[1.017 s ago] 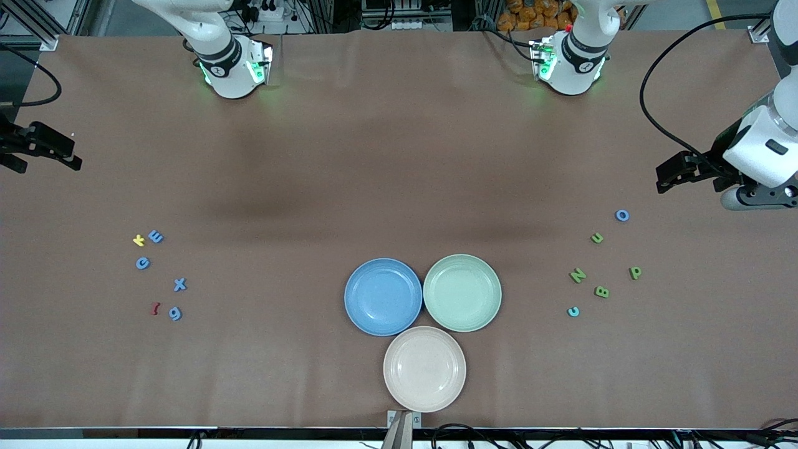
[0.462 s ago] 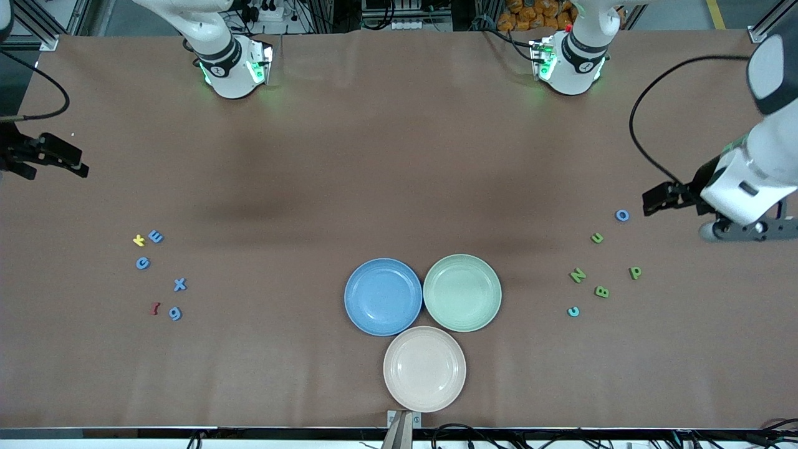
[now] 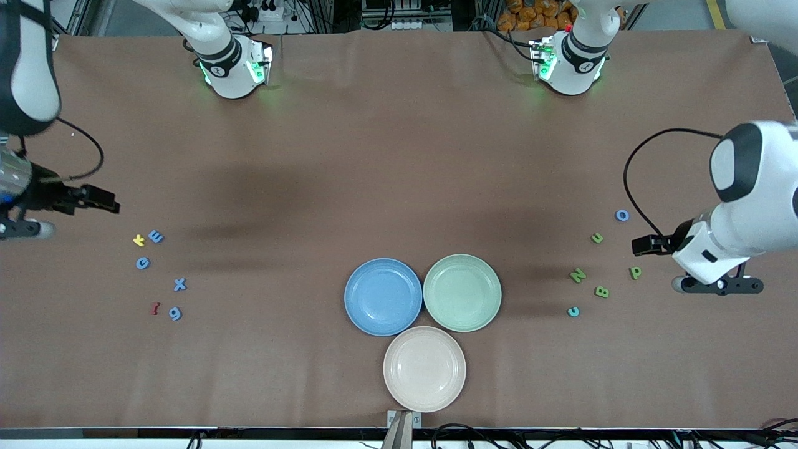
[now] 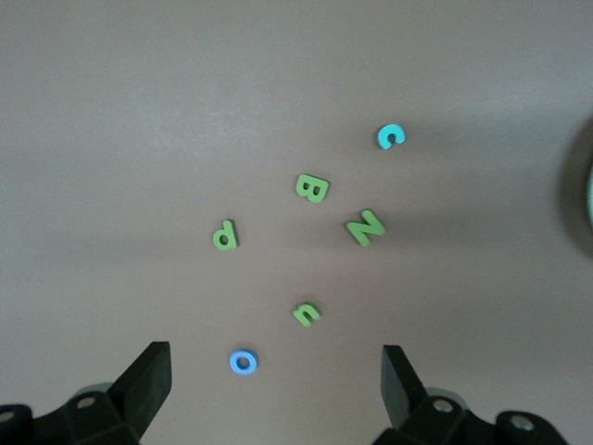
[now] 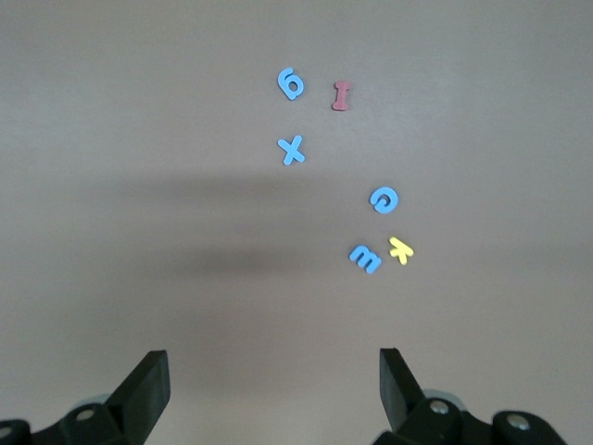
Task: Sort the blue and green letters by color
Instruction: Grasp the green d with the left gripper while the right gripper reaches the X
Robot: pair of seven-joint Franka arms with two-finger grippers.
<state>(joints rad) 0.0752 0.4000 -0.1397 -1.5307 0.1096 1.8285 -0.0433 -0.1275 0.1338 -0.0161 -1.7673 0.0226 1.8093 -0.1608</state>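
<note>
At the left arm's end lie a blue O [image 3: 622, 215], green u [image 3: 596, 237], N [image 3: 577, 275], B [image 3: 601, 291] and P [image 3: 635, 272]. My left gripper [image 3: 639, 245] is open and empty over the table between the u and the P; its wrist view shows the O [image 4: 243, 362] between the open fingers. At the right arm's end lie blue E [image 3: 156, 236], e [image 3: 143, 263], X [image 3: 179, 284] and g [image 3: 175, 313]. My right gripper [image 3: 109, 204] is open and empty over the table beside the E [image 5: 365, 259].
A blue plate [image 3: 383, 297], a green plate [image 3: 462, 292] and a beige plate [image 3: 424, 368] sit together mid-table near the front camera. A cyan c [image 3: 573, 311] lies by the green letters. A yellow k [image 3: 139, 240] and a dark red letter [image 3: 155, 308] lie among the blue ones.
Both arms have swung in from the table's ends. The left gripper came past the O to between the u and P; the right gripper came toward the E and k. No letter moved.
</note>
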